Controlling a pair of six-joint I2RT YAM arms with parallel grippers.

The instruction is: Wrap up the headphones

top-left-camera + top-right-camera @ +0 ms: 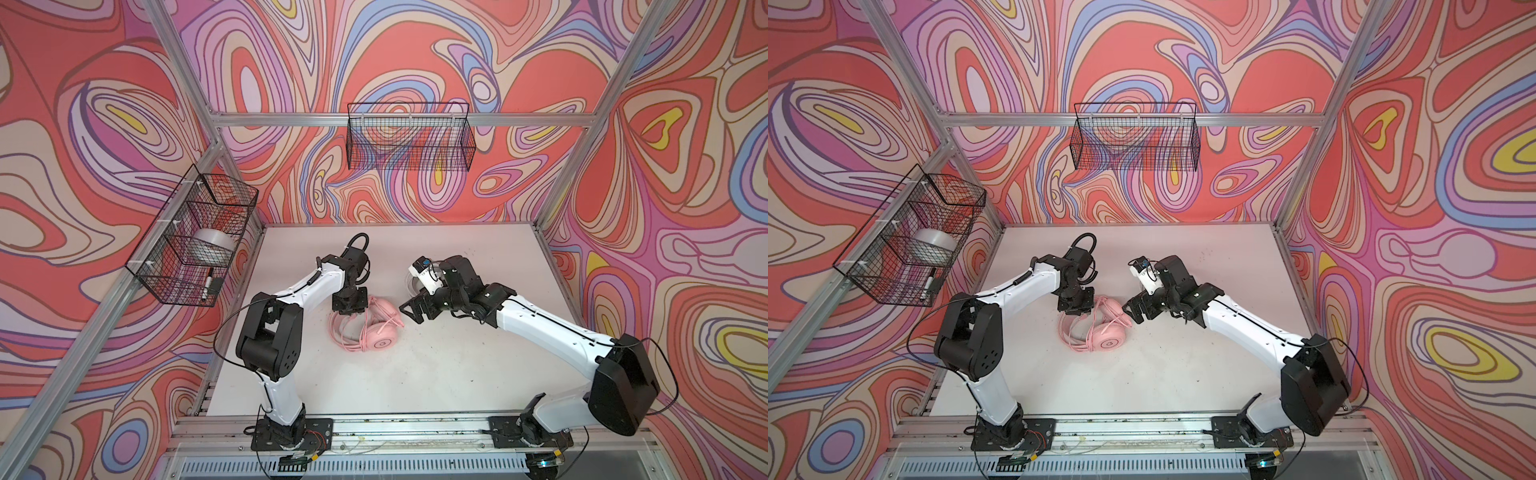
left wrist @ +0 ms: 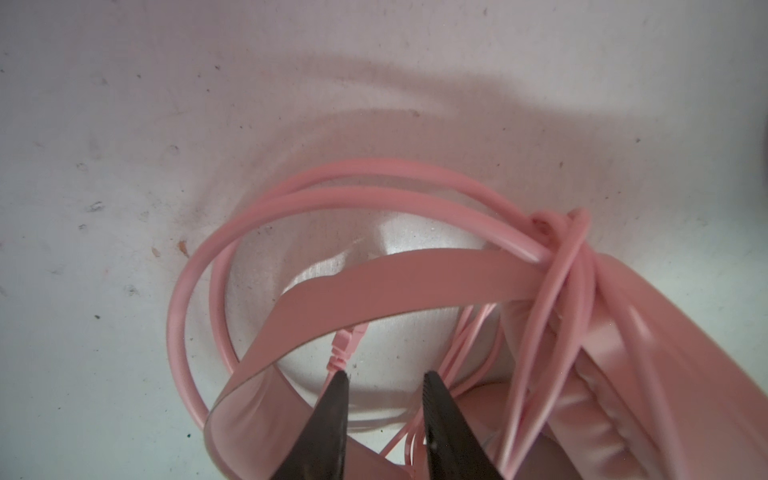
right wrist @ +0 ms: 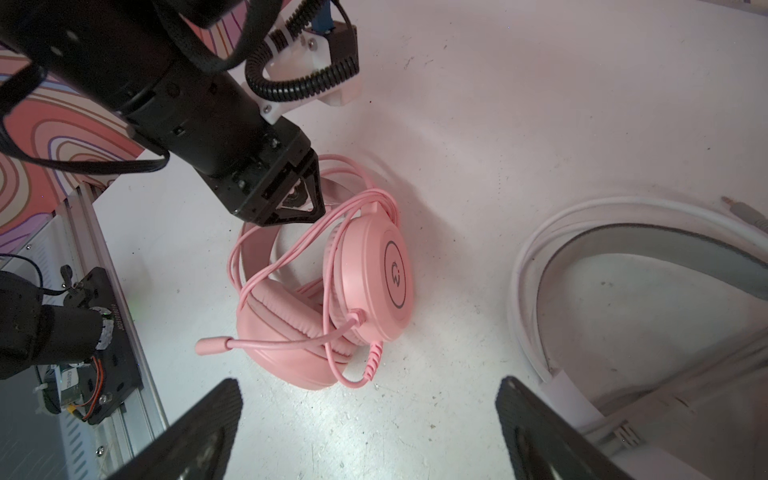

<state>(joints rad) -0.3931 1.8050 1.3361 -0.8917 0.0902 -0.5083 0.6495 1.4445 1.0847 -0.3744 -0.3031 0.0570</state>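
The pink headphones (image 1: pixel 381 338) (image 1: pixel 1109 338) lie on the white table (image 1: pixel 457 374), their pink cable (image 2: pixel 552 266) looped round the headband (image 2: pixel 415 274). My left gripper (image 2: pixel 384 374) (image 1: pixel 347 312) hangs just over the headband, jaws a little apart and nothing between them. The cable's plug (image 2: pixel 347 345) lies by one fingertip. My right gripper (image 3: pixel 369 386) (image 1: pixel 409 312) stands wide open and empty, just right of the pink earcup (image 3: pixel 374 270). The white headphones (image 3: pixel 623 249), with a grey band and white cable, show best in the right wrist view, beside the right jaw.
On the left wall a wire basket (image 1: pixel 195 245) holds a tape roll and a marker. Another wire basket (image 1: pixel 409 137) hangs on the back wall. An aluminium rail (image 1: pixel 395 428) with both arm bases runs along the front edge.
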